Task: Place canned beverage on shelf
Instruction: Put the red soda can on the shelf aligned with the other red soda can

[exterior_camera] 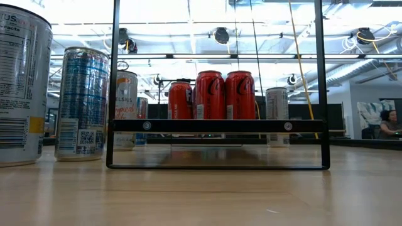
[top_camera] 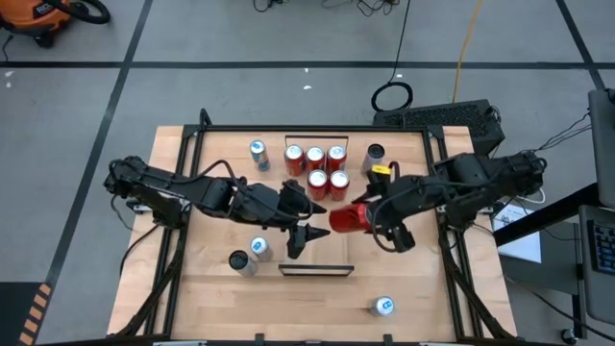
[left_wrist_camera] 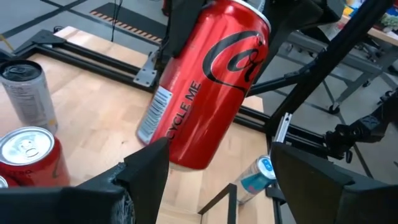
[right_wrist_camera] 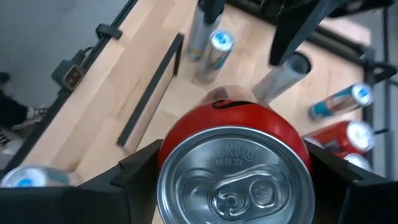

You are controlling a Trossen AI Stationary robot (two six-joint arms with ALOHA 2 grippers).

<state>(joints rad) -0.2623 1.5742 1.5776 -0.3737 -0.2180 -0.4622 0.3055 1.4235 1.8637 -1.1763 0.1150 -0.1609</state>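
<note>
On the left of the desk [top_camera: 202,288], a dark can [top_camera: 238,261] and a blue-topped can [top_camera: 258,248] are seen standing close together, with another blue-topped can [top_camera: 258,152] further back. The left tool [top_camera: 300,240] is held above the middle of the desk, its fingers [left_wrist_camera: 146,168] spread apart and empty, pointed toward the red can [left_wrist_camera: 208,87] held up in front of it. At the back middle, five red cans [top_camera: 315,168] are grouped together, standing behind a thin black frame [exterior_camera: 218,125] in the low view. Near the front middle, the shelf [top_camera: 316,269] is seen standing upright on the desk, just in front of the left tool, with nothing on it. Right of centre, the red can [top_camera: 344,219] is held lying sideways above the desk, clear of the surface, clamped in the right tool [top_camera: 370,219]; its silver top [right_wrist_camera: 233,180] is seen filling the space between that tool's fingers [right_wrist_camera: 140,168] in the right wrist view. A dark can [top_camera: 375,156] stands at the back right, and a blue-topped can [top_camera: 383,307] stands alone near the front right corner. In the room beyond, at the far right of the low view, a seated person [exterior_camera: 386,122] is visible.
</note>
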